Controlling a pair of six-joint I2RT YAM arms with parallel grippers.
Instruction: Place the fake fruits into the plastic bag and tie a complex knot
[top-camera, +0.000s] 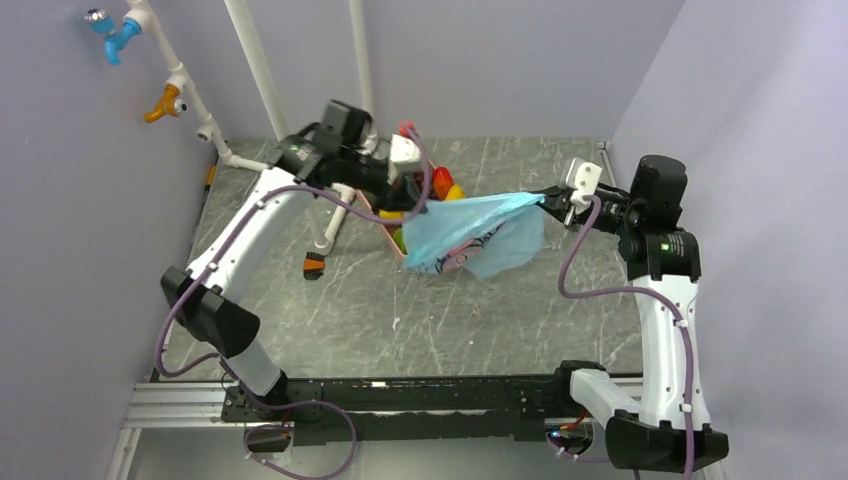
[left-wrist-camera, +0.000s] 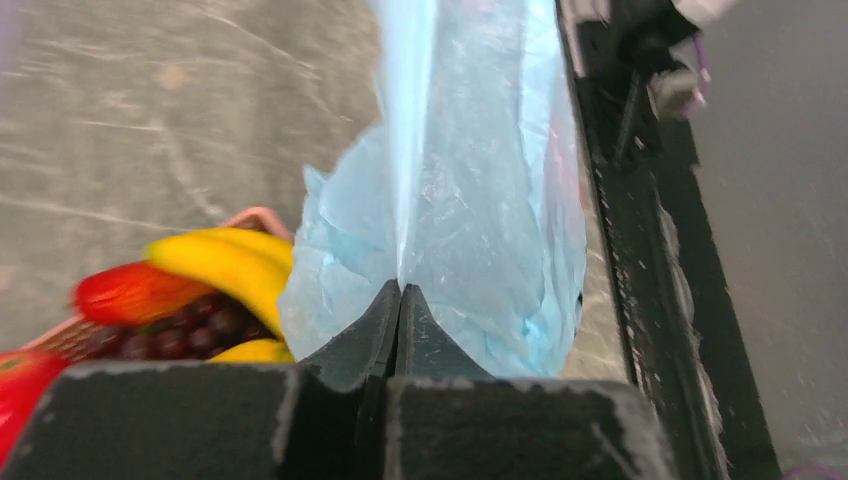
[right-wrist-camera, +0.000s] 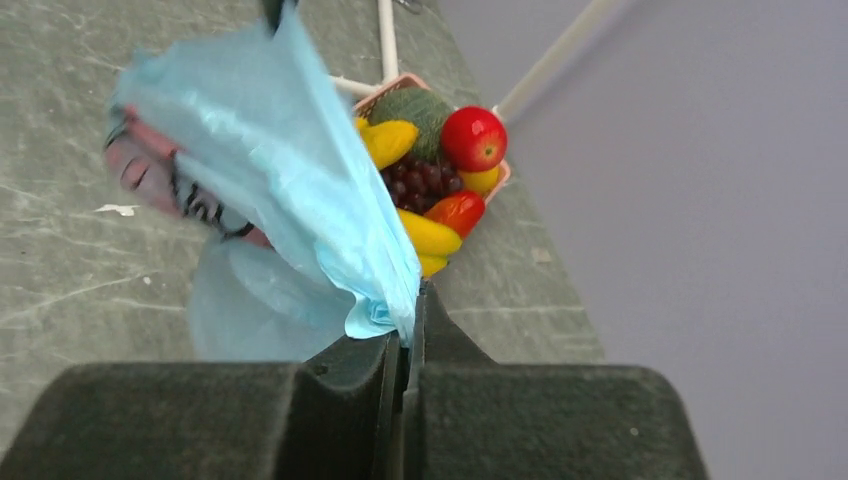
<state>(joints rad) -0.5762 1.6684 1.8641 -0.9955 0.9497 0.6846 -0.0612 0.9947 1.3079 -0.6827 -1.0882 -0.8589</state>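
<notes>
Grey table (top-camera: 400, 320) lies under the bag (top-camera: 480, 235), stretched between the left gripper (left-wrist-camera: 400, 292) and right gripper (right-wrist-camera: 410, 335), both pinching its edges, fruits (right-wrist-camera: 430, 170) in the basket (right-wrist-camera: 392, 87) beside.

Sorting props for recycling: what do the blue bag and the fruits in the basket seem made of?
Bag: thin plastic film, translucent and slightly shiny; it crinkles and its print shows through. Fruits: probably moulded plastic, glossy; sharp highlights on the apple.

White-shelled arms (top-camera: 250, 215), black joints (top-camera: 215, 318), looping purple cables (top-camera: 561, 275).
</notes>
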